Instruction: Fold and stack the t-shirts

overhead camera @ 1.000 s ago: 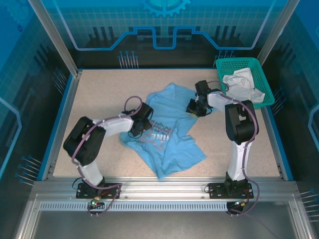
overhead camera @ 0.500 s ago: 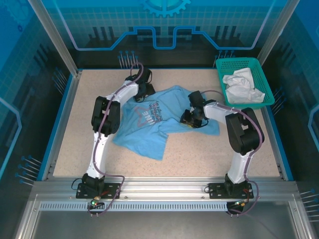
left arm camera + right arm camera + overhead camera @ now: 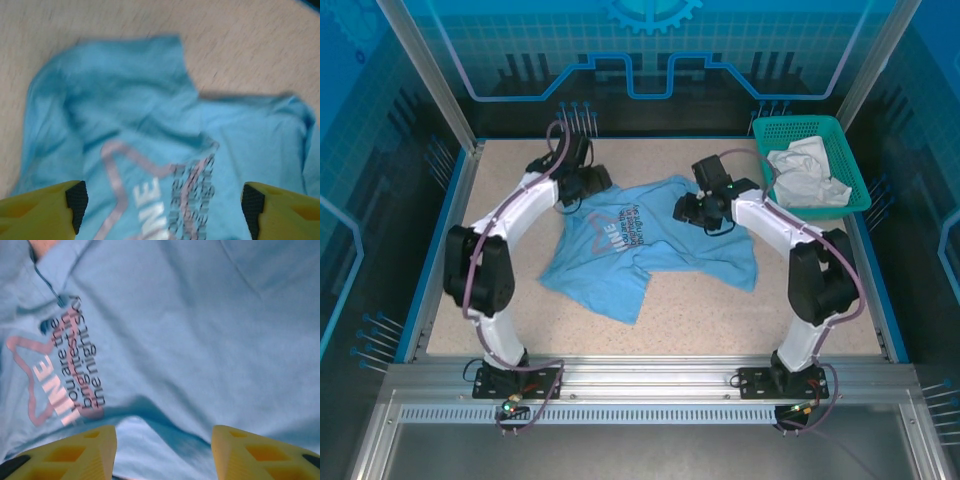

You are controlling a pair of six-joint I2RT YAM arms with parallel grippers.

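Top external: light blue t-shirt is seen rumpled, print up, near the basket; white t-shirt is bundled inside it. Left wrist: left gripper is spread over the print, nothing gripped. Right wrist: right gripper likewise. Flattening is advised first, with single-layer edges pinched.

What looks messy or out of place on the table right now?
The light blue t-shirt lies rumpled and skewed on the table, its edges bunched rather than flat. The white t-shirt sits crumpled in the teal basket, unfolded. Nothing looks spilled or damaged.
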